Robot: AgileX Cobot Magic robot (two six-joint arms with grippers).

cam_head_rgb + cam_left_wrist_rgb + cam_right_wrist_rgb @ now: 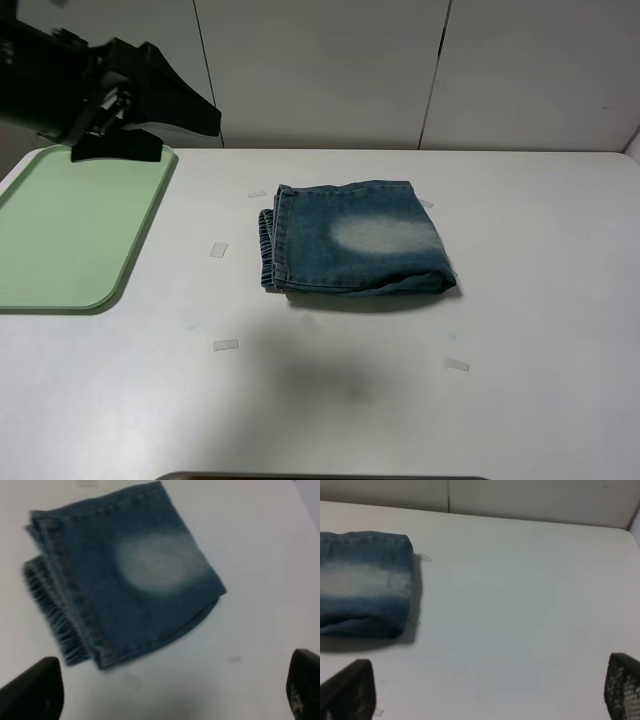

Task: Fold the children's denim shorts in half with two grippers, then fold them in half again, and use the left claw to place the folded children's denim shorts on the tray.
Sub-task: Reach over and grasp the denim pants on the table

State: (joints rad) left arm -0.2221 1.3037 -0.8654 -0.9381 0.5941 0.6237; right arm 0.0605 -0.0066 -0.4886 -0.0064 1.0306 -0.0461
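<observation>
The children's denim shorts (355,240) lie folded into a compact rectangle in the middle of the white table, with a pale bleached patch on top and the gathered waistband at the left edge. The pale green tray (60,240) lies at the far left and holds nothing. My left arm (120,95) is raised high above the tray's back corner. In the left wrist view the left claw (167,690) is open and empty, above and apart from the shorts (125,575). The right gripper (485,690) is open and empty, off to the right of the shorts (365,590). It is out of the exterior view.
Small clear tape pieces lie on the table around the shorts, at the left (219,249), front left (226,345) and front right (457,364). A pale panelled wall (320,70) runs behind the table. A dark edge (320,477) shows at the table's front.
</observation>
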